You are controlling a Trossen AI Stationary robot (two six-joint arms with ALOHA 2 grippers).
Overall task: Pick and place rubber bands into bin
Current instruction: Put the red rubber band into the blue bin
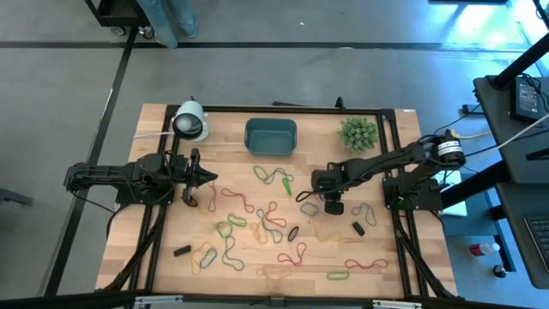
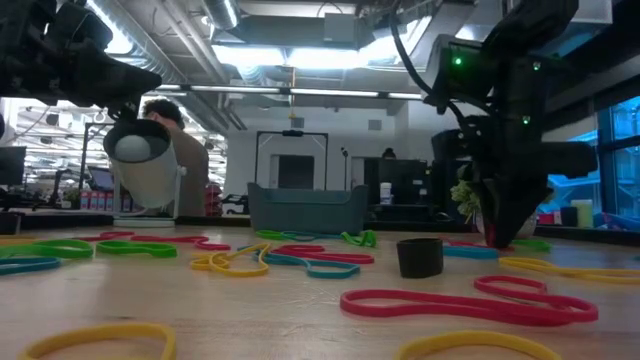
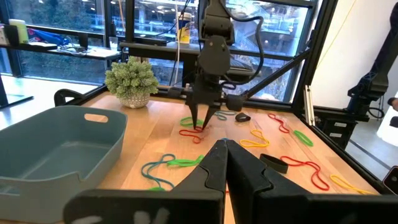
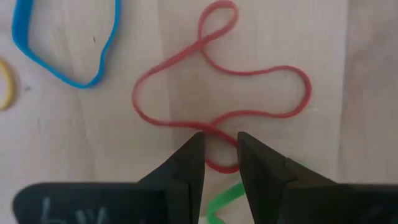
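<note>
Several rubber bands, red, green, yellow and blue, lie scattered flat on the wooden table (image 1: 257,257). The teal bin (image 1: 270,137) stands at the far middle, also seen in the left wrist view (image 3: 56,149). My right gripper (image 4: 219,148) points down at a twisted red rubber band (image 4: 224,81), open. Its two fingertips stand on either side of the band's crossing, down at the tabletop (image 3: 202,124). My left gripper (image 1: 210,178) waits at the left, level above the table, shut on nothing (image 3: 225,149). My right gripper comes from above, pointing down, with its fingertips (image 4: 196,149) astride the red band's crossing (image 4: 214,129) near one end of the loop. The band lies flat and slack on the table. Whether the fingers touch it I cannot tell.
A spiky green plant (image 1: 358,133) stands far right and a white cylinder (image 1: 190,120) far left. Small black pieces (image 1: 358,227) (image 1: 181,251) lie among the bands. A blue band (image 4: 62,43) and a green one (image 4: 221,199) lie close to the red band.
</note>
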